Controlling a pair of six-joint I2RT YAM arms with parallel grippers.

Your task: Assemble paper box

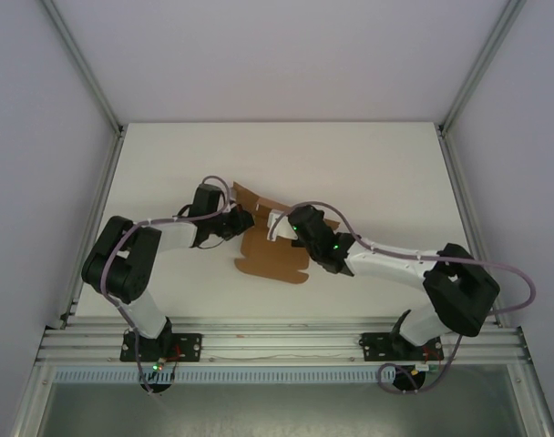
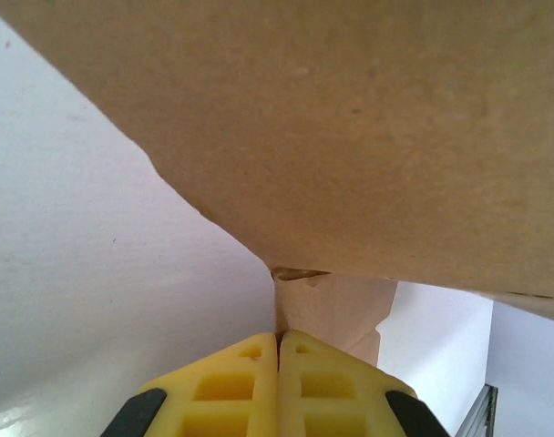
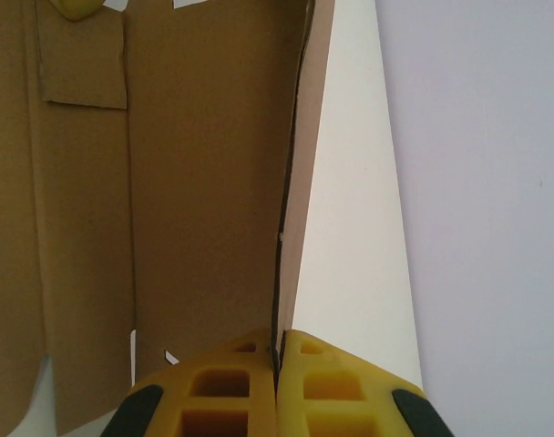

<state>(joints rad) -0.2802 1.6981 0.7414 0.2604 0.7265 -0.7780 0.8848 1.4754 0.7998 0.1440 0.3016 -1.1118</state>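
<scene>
The paper box point(image 1: 272, 255) is a brown die-cut cardboard sheet lying mid-table between the two arms, partly folded up. My left gripper point(image 1: 243, 221) is at its left upper edge, and its yellow fingers point(image 2: 250, 382) are shut on a thin cardboard flap point(image 2: 341, 305), with a large panel point(image 2: 368, 127) overhead. My right gripper point(image 1: 279, 225) holds the back side near its middle; its yellow fingers point(image 3: 323, 382) are shut on the edge of an upright cardboard wall point(image 3: 291, 209). The sheet's inner face point(image 3: 195, 182) fills the left of the right wrist view.
The white table point(image 1: 168, 164) spreads around the sheet, ringed by pale walls and aluminium frame posts point(image 1: 86, 68). The arm bases sit on the rail point(image 1: 277, 344) at the near edge.
</scene>
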